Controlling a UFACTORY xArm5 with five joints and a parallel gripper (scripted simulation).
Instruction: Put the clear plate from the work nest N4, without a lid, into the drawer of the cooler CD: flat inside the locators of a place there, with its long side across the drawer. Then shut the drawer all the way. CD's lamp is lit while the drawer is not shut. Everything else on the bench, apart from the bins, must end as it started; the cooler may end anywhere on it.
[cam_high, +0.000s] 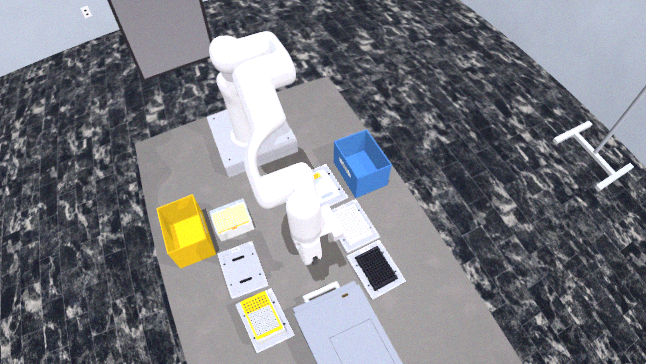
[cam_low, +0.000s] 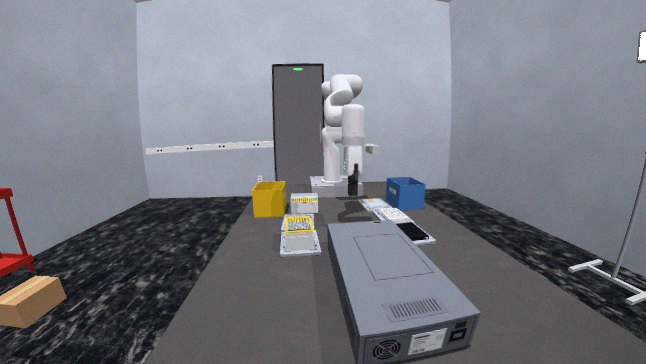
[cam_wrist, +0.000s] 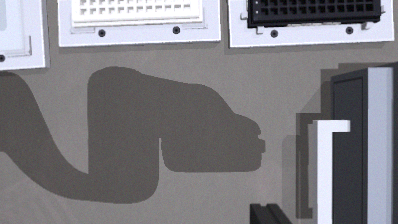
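In the top view, the closed, empty gripper (cam_high: 315, 260) (cam_low: 353, 189) (cam_wrist: 265, 207) hovers short of the cooler (cam_high: 345, 320) (cam_low: 400, 270) (cam_wrist: 380, 150), and a see-through plate (cam_high: 330, 189) (cam_wrist: 9, 25), probably the wanted one, sits in the nest beside the blue bin (cam_high: 367, 170) (cam_low: 406, 194). The exterior view shows the fingers high above the bench (cam_low: 240, 300) (cam_high: 435, 280) (cam_wrist: 200, 210). In the wrist view, the handle (cam_wrist: 325, 170) (cam_high: 321, 292) lies ahead; lining up squarely and lowering the tips into its gap before pulling should suit an opening.

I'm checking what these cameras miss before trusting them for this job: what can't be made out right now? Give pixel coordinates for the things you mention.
- The cooler (cam_high: 320, 320) (cam_low: 400, 265): its far end is cut off by the top view's lower edge.
- Inside of its drawer: hidden under the housing in the top view.
- Gripper fingertips (cam_high: 315, 261) (cam_low: 353, 192): cut off by the wrist view's lower edge.
- Label on the cooler's back (cam_low: 428, 342): too small to read in the exterior view.
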